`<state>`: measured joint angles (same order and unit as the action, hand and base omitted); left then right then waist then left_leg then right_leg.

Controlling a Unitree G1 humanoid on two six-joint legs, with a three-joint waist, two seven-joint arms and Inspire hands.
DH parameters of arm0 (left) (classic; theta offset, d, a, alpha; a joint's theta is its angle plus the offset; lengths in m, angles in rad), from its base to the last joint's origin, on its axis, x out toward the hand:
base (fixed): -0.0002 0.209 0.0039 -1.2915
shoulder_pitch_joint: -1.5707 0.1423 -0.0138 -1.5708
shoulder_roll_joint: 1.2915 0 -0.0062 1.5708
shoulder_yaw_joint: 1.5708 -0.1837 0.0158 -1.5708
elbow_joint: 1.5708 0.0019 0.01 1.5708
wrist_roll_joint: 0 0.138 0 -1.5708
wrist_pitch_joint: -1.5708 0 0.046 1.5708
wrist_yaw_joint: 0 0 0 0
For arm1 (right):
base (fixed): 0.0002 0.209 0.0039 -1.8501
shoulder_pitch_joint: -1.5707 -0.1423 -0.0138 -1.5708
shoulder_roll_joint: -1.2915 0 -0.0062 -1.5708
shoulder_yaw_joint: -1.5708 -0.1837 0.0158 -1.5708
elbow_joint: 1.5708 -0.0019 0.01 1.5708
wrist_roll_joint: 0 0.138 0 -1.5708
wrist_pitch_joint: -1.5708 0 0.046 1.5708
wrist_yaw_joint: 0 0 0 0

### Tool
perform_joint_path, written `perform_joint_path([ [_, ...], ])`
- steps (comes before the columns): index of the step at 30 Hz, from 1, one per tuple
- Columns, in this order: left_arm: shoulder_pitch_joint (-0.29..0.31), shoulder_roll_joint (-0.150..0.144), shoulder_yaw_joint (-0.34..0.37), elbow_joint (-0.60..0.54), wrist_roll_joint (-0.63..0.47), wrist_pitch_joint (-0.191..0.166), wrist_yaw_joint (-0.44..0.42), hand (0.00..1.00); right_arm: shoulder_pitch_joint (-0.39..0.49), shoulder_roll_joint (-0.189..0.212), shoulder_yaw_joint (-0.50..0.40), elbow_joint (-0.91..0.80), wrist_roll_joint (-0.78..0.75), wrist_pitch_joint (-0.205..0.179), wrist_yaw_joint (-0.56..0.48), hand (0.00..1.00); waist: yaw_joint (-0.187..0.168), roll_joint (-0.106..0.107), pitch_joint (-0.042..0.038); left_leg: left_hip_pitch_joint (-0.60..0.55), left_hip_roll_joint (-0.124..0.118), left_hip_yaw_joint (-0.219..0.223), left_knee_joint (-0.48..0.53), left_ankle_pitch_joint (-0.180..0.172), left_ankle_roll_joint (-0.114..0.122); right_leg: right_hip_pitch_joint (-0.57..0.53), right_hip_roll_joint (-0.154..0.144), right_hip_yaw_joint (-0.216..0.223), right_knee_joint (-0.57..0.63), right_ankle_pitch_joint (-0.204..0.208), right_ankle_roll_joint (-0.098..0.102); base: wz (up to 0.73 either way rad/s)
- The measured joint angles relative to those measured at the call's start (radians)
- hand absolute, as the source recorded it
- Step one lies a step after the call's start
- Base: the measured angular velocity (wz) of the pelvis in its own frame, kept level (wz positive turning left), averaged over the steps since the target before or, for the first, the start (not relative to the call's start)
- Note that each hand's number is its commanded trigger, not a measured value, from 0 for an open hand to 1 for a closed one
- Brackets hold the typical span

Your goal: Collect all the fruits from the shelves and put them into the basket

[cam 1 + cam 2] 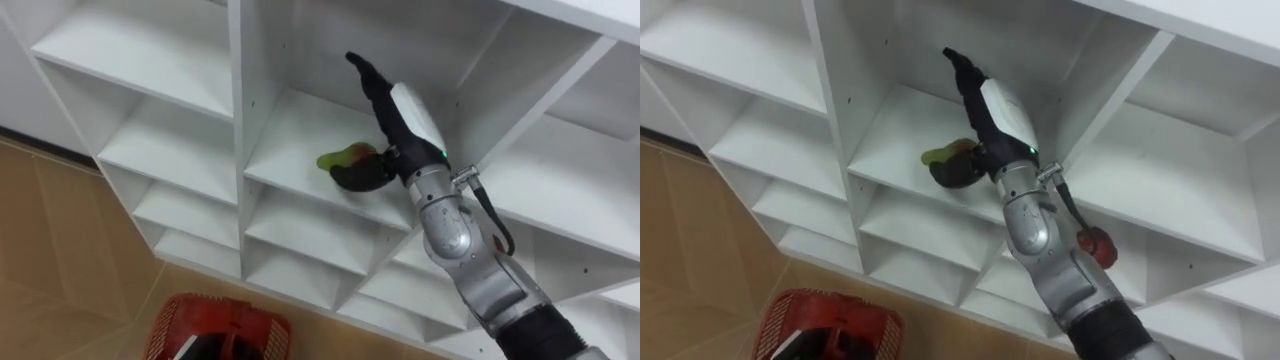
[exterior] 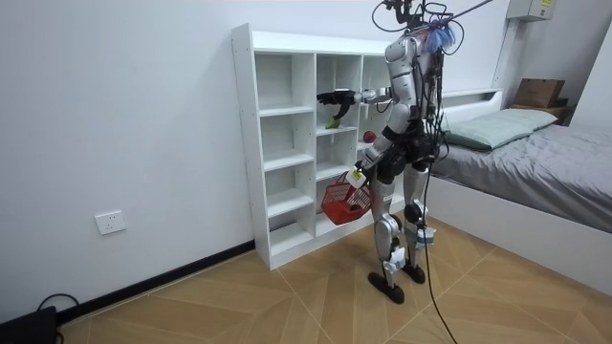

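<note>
Reaching into a white wooden cubby closet (image 1: 240,100) for fruit, red plastic mesh basket (image 1: 180,318) at the ready.

Seen with the right hand (image 1: 415,115) inside an upper middle compartment, fingers (image 1: 368,78) straight and released, aimed at the back wall, thumb bent against a green-yellow, red-blushed fruit (image 1: 345,157) lying near the shelf's front edge, not yet grasped. Basket hanging from the left hand (image 2: 356,178) down by the closet's lower shelves; kind of hold there impossible to tell. Likely hazards: nudging the fruit off the front edge with that thumb before closing around it, or pushing it out of reach toward the back corner. Counted: two fruits, including a small round red one (image 1: 1096,246) on a lower shelf to the right; one basket; one closet.
</note>
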<state>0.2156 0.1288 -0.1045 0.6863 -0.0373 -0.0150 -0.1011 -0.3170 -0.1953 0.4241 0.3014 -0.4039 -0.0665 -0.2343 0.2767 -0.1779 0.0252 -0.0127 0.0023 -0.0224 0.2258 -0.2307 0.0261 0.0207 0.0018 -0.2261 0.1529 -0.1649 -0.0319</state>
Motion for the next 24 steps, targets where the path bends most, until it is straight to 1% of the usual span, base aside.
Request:
perform_joint_path([
  [5, 0.004, -0.006, 0.019, 0.0, 0.0, 0.0, -0.014, 1.0, 0.028, -0.007, 0.024, 0.001, -0.029, 0.005, 0.038, 0.0, 0.005, 0.0, -0.0012, 0.005, 0.0, 0.001, 0.001, 0.0, 0.0, 0.005, 0.001, 0.003, 0.003, 0.001, -0.002, 0.0],
  [8, 0.006, -0.011, 0.024, 0.0, 0.002, 0.0, -0.013, 1.0, 0.042, -0.007, 0.033, 0.001, -0.04, 0.008, 0.07, 0.0, 0.006, 0.002, -0.0035, 0.006, -0.001, 0.0, 0.0, 0.0, 0.0, 0.006, 0.003, 0.003, 0.003, 0.001, -0.002, 0.0],
  [12, 0.009, -0.017, 0.029, 0.0, 0.008, 0.001, -0.011, 1.0, 0.044, -0.008, 0.033, 0.018, -0.04, 0.025, 0.113, 0.0, 0.009, 0.004, -0.0051, 0.016, 0.0, 0.0, -0.005, 0.001, -0.001, 0.015, 0.002, 0.003, 0.004, 0.001, -0.002, 0.0],
  [15, 0.01, -0.016, 0.03, 0.0, 0.008, 0.002, -0.011, 1.0, 0.044, -0.008, 0.034, 0.044, -0.043, 0.028, 0.129, 0.0, 0.01, 0.001, -0.0075, 0.019, -0.001, 0.0, -0.005, 0.001, -0.002, 0.016, 0.002, 0.003, 0.004, 0.001, -0.002, 0.0],
  [17, 0.011, -0.016, 0.032, 0.0, 0.008, 0.002, -0.012, 1.0, 0.044, -0.009, 0.035, 0.047, -0.057, 0.044, 0.14, 0.0, 0.01, -0.001, -0.0086, 0.019, -0.001, 0.0, -0.005, 0.001, -0.002, 0.016, 0.002, 0.003, 0.004, 0.001, -0.002, 0.0],
  [20, 0.012, -0.016, 0.036, 0.0, 0.008, 0.002, -0.017, 1.0, 0.044, -0.013, 0.035, 0.047, -0.085, 0.047, 0.149, 0.0, 0.014, -0.006, -0.0116, 0.021, 0.0, 0.0, -0.005, 0.001, -0.002, 0.017, 0.001, 0.004, 0.002, 0.001, -0.002, 0.0],
  [22, 0.012, -0.016, 0.039, 0.0, 0.008, 0.002, -0.019, 1.0, 0.044, -0.014, 0.035, 0.047, -0.097, 0.049, 0.15, 0.0, 0.02, -0.01, -0.0109, 0.024, 0.0, 0.0, -0.005, 0.001, -0.002, 0.022, 0.001, 0.005, 0.0, 0.001, -0.002, 0.0],
  [24, 0.011, -0.016, 0.046, 0.0, 0.008, 0.001, -0.021, 1.0, 0.044, -0.015, 0.035, 0.047, -0.109, 0.057, 0.15, 0.0, 0.026, -0.015, -0.008, 0.027, 0.0, -0.004, -0.005, 0.001, -0.002, 0.027, 0.0, 0.003, -0.001, 0.001, -0.002, 0.04],
])
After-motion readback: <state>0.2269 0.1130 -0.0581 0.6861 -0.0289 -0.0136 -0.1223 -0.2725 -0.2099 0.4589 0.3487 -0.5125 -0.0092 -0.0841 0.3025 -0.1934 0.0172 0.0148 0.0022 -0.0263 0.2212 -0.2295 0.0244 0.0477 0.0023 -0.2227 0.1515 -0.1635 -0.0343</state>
